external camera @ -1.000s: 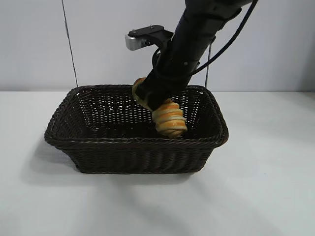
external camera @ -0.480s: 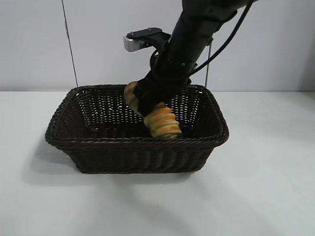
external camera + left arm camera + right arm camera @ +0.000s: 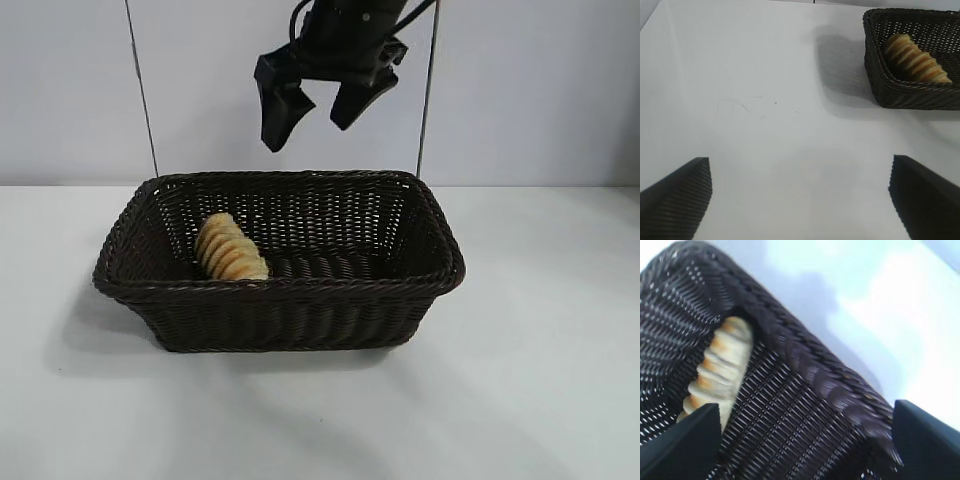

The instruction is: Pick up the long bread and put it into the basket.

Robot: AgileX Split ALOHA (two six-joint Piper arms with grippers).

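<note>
The long bread [image 3: 230, 252], golden with orange-brown ridges, lies free inside the dark wicker basket [image 3: 290, 315], toward its left end and leaning on the wall. My right gripper [image 3: 306, 132] hangs open and empty well above the basket's back rim. Its wrist view looks down on the bread [image 3: 720, 370] and the braided rim [image 3: 810, 365], with the right gripper [image 3: 806, 407] spread wide over the weave. My left gripper [image 3: 799, 160] is open over bare table, apart from the basket [image 3: 910, 95] that holds the bread [image 3: 915, 59]. It is outside the exterior view.
The basket stands on a white table [image 3: 540, 380] with free room in front and on both sides. A pale wall rises behind, with two thin dark vertical lines [image 3: 140, 90] [image 3: 428, 90] running down it.
The right gripper opened, let go of the bread and rose out of the basket. The bread dropped and now rests at the basket's left end. The left gripper stayed open.
</note>
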